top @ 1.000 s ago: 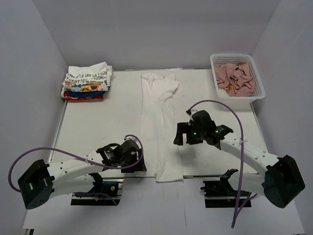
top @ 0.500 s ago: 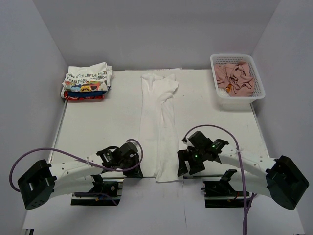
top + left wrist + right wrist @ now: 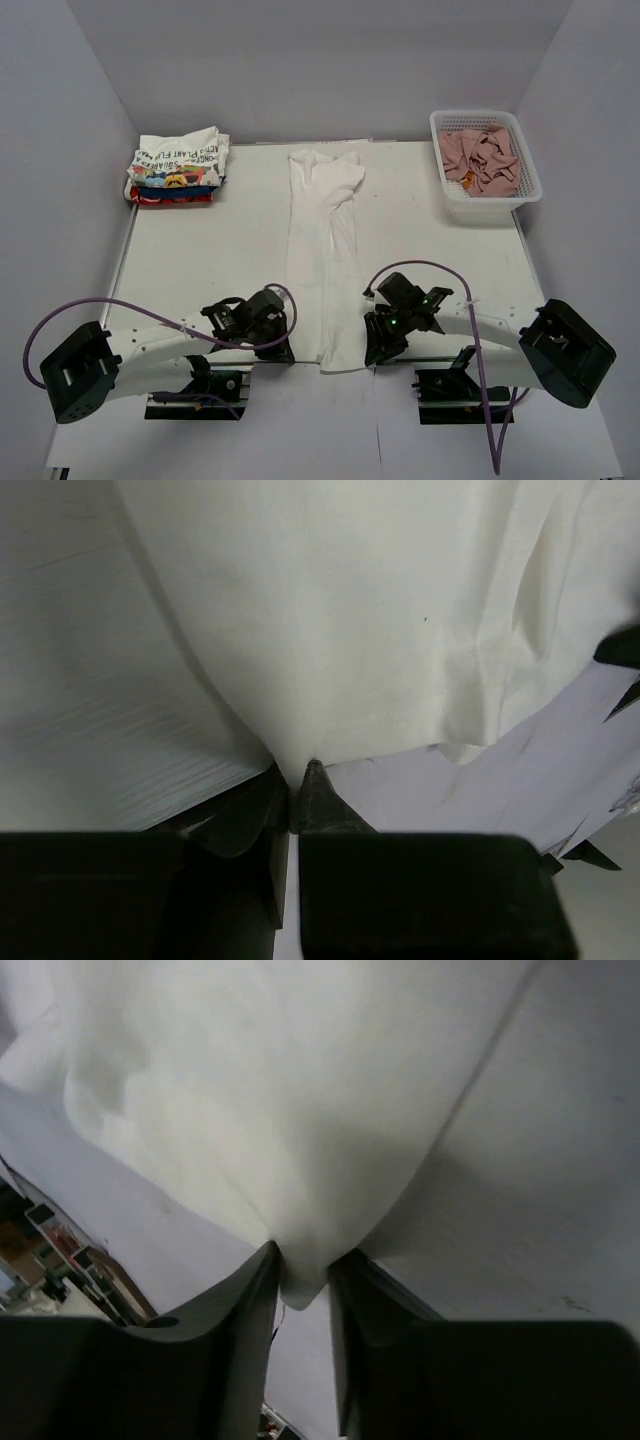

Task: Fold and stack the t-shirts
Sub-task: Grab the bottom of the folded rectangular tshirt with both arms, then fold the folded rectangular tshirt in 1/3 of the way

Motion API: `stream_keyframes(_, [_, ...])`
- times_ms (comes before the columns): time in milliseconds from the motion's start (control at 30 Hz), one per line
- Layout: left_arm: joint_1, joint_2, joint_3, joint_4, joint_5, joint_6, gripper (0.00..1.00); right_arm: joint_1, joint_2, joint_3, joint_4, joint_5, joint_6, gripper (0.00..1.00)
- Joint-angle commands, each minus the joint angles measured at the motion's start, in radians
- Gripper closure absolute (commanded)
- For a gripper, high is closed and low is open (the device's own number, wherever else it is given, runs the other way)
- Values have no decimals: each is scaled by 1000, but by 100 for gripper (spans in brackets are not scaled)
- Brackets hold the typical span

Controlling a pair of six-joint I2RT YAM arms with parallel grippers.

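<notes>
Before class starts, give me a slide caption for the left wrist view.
Left tool pinches the edge of the plain white t-shirt.

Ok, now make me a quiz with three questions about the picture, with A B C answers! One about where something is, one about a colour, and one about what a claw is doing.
1. Where on the table is the stack of folded t-shirts?
A. the far left corner
B. the near right corner
C. the middle

2. What colour are the cloths in the white mesh basket?
A. green
B. pinkish
C. black

3. What is the left claw doing?
A. hanging wide open in the air
B. pinching a near corner of the long white t-shirt
C. lifting the basket

Answers:
1 A, because the stack sits at the table's far left edge.
2 B, because the top view shows a pinkish heap inside.
3 B, because the left wrist view shows it shut on white cloth.
</notes>
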Motion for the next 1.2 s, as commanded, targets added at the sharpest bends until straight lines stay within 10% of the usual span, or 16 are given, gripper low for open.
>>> stream_keyframes(0, [0, 30, 18, 19, 32, 38, 91, 9, 30, 7, 83, 5, 6, 71])
stream_keyframes(200, [0, 39, 72, 13, -12, 59, 92, 7, 60, 107, 48, 73, -60, 100])
stream_keyframes(733, [32, 15, 342, 40, -684, 144, 82, -22, 63, 354, 138, 572, -32, 100])
stream_keyframes(1167, [221, 329, 575, 229, -695, 351, 82, -131, 310, 668, 182, 677, -115, 100])
